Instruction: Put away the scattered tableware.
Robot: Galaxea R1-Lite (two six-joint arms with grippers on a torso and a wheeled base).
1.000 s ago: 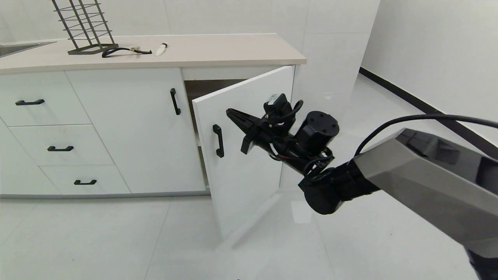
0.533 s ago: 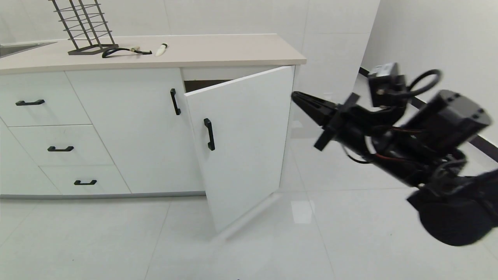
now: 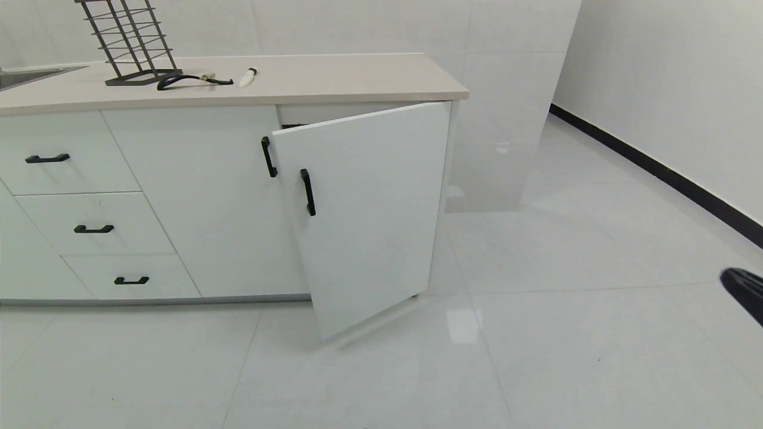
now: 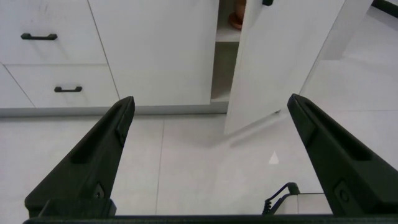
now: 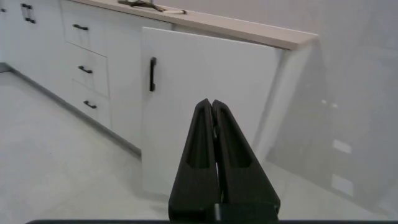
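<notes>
On the beige countertop [image 3: 334, 74] lie a black ladle [image 3: 185, 78] and a small white-handled utensil [image 3: 247, 75], beside a black wire rack [image 3: 132, 42]. The white cabinet door [image 3: 369, 202] with a black handle [image 3: 307, 192] stands ajar. My right gripper [image 5: 211, 104] is shut with nothing in it, held away from the door [image 5: 205, 106]; its dark tip [image 3: 742, 287] pokes in at the head view's right edge. My left gripper [image 4: 211, 102] hangs open over the floor, facing the gap of the ajar door [image 4: 283, 62].
Three drawers [image 3: 89, 229] with black handles fill the cabinet's left side, and a sink [image 3: 30, 74] is at the far left. Through the door gap a shelf with a brownish object [image 4: 237, 18] shows. Glossy tiled floor [image 3: 536, 333] is open in front and right.
My right arm has pulled away from the cabinet door to the right, nearly leaving the head view. The door has swung back toward the cabinet, narrowing the gap.
</notes>
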